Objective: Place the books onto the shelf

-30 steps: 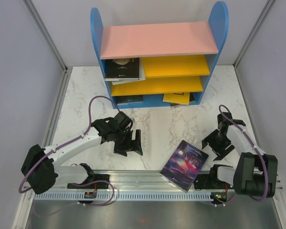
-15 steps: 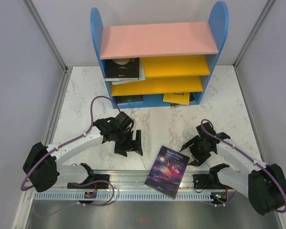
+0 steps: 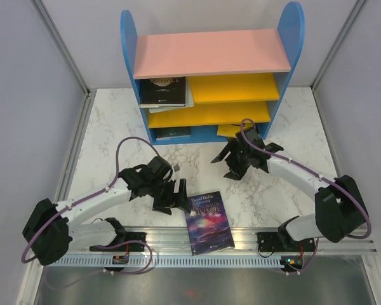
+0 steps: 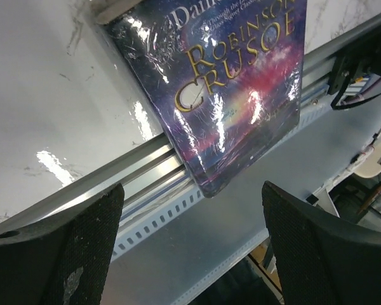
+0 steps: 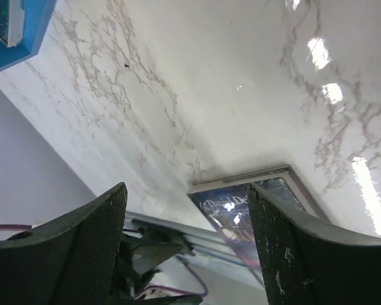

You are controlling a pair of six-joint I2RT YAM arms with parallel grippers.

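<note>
A blue-purple galaxy book (image 3: 208, 222) titled Robinson Crusoe lies flat at the table's near edge, its lower end over the metal rail. My left gripper (image 3: 173, 198) stands open just left of it. In the left wrist view the book (image 4: 235, 89) lies beyond the open, empty gripper (image 4: 190, 254). My right gripper (image 3: 227, 165) hangs open in front of the shelf (image 3: 213, 52); its camera sees the book (image 5: 254, 210) past the gripper (image 5: 187, 254). On the shelf lie a black book (image 3: 165, 91), a dark one (image 3: 171, 133) and a yellow one (image 3: 232, 130).
The metal rail (image 3: 152, 241) with the arm bases runs along the near edge. Grey walls close in both sides. The shelf's blue base corner (image 5: 13, 32) shows in the right wrist view. Marble table (image 3: 286, 127) lies between arms and shelf.
The galaxy book has slid left along the near edge and turned upright. My right arm swung from the near right to the shelf's front. The left gripper shifted slightly toward the book.
</note>
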